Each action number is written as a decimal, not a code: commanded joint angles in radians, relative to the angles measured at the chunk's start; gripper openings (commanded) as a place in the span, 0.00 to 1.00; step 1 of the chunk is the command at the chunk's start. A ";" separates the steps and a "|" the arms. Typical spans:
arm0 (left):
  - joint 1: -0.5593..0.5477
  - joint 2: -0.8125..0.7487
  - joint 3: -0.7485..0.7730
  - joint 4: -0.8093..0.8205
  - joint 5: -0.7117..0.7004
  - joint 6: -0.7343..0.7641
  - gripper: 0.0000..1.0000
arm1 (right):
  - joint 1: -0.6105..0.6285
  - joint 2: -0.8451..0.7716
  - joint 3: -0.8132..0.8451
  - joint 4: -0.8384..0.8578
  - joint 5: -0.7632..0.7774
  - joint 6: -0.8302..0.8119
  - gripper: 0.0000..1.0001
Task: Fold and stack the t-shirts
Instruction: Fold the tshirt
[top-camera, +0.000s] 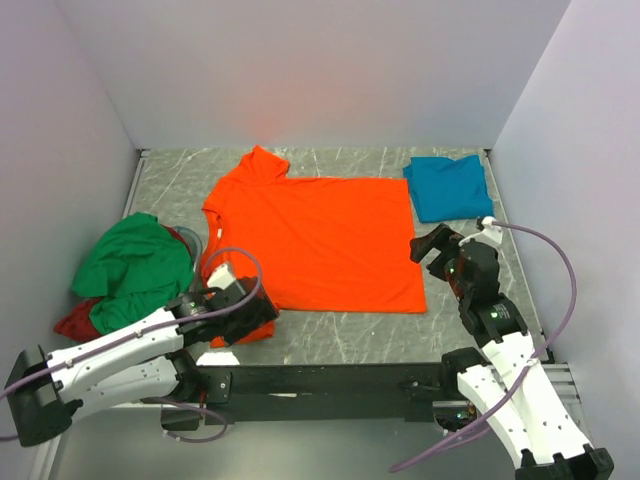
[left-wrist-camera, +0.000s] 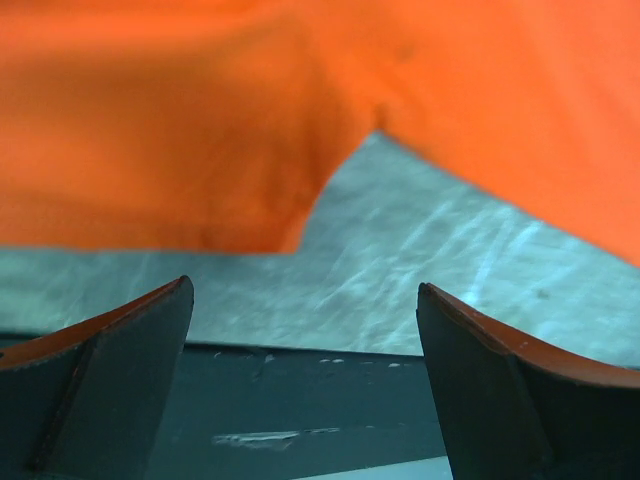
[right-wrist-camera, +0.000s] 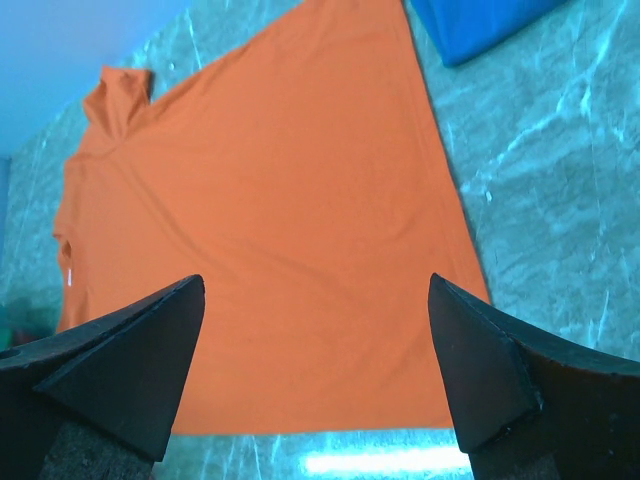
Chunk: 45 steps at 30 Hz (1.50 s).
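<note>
The bright orange t-shirt (top-camera: 320, 240) lies spread flat in the middle of the table, collar to the left. It also shows in the right wrist view (right-wrist-camera: 270, 200) and the left wrist view (left-wrist-camera: 200, 120). The teal blue t-shirt (top-camera: 448, 186) lies folded at the back right, and its corner shows in the right wrist view (right-wrist-camera: 480, 25). The green t-shirt (top-camera: 135, 265) is crumpled at the left on top of the dark red t-shirt (top-camera: 75, 322). My left gripper (top-camera: 258, 318) (left-wrist-camera: 305, 285) is open and empty at the orange shirt's near-left sleeve. My right gripper (top-camera: 425, 245) (right-wrist-camera: 315, 280) is open and empty above the orange shirt's right hem.
The marble table (top-camera: 480, 300) ends in a dark front rail (top-camera: 330, 378). White walls close in the back and both sides. A metal frame strip (top-camera: 135, 190) runs along the table's left edge.
</note>
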 joint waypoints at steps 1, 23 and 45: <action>-0.087 0.037 0.022 -0.120 -0.096 -0.213 0.99 | -0.002 0.010 0.009 0.041 0.047 -0.011 0.98; -0.103 0.085 -0.114 -0.195 -0.222 -0.585 0.74 | -0.002 0.119 0.021 0.030 0.000 -0.035 0.97; -0.034 0.223 -0.083 -0.076 -0.205 -0.428 0.03 | -0.002 0.174 0.024 0.013 -0.006 -0.015 0.97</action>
